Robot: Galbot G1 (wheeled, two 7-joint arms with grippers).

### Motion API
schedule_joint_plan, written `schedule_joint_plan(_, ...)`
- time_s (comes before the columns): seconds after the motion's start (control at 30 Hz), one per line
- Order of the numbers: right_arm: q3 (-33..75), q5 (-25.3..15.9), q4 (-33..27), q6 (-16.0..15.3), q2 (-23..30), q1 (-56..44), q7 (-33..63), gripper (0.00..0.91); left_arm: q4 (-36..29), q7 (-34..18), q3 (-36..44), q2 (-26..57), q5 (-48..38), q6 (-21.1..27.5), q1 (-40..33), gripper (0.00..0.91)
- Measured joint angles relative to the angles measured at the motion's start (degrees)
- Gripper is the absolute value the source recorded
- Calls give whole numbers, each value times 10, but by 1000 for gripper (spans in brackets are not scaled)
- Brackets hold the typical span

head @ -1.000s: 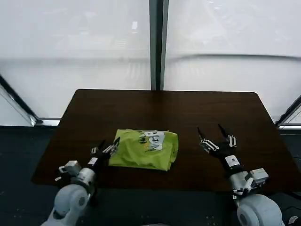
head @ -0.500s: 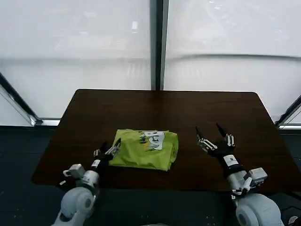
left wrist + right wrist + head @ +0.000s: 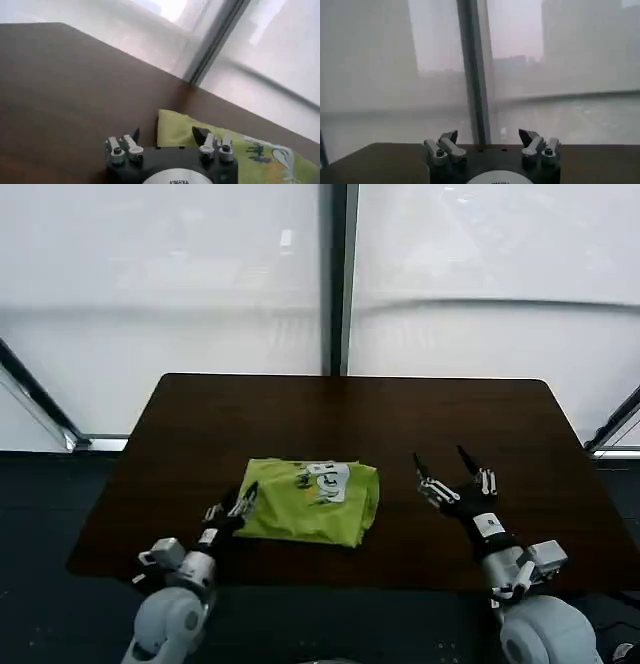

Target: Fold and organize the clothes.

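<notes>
The clothes, one lime-green T-shirt [image 3: 310, 501], lie folded into a compact rectangle on the dark table [image 3: 340, 414], a white printed patch on top. In the left wrist view the shirt [image 3: 225, 145] lies just past the fingertips. My left gripper [image 3: 232, 506] is open at the shirt's near left corner, nothing between its fingers; the same open gripper [image 3: 167, 134] shows in the left wrist view. Well clear of the shirt on its right, my right gripper [image 3: 442, 470] is open above the table, tips raised. That right gripper [image 3: 489, 135] is empty and points at the window.
The table's near edge [image 3: 330, 584] runs beneath both arms. A dark window post [image 3: 336, 279] stands behind the far edge. Bare wood lies between the shirt and the right gripper.
My left arm has drawn back toward the near edge, its gripper sliding slightly right along the shirt's corner. The right gripper has shifted a little left. The shirt has not moved.
</notes>
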Motion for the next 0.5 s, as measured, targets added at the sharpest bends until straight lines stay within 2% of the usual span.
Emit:
schedule_joint_plan(0.03, 0, 0, 0, 0, 0, 1, 0, 878, -3, 1, 0, 0, -3, 2, 1, 107)
schedule_joint_plan(0.07, -1, 0, 0, 0, 0, 1, 0, 878, -5, 1, 0, -1, -6, 4, 2, 0)
schedule_joint_plan(0.3, -4, -1, 0, -1, 0, 3, 0, 878, -25, 0, 1, -5, -34, 26, 8, 0)
schedule_joint_plan(0.5, -5, -1, -1, -2, 0, 8, 2, 878, -40, -2, -5, 0, -15, 28, 10, 0)
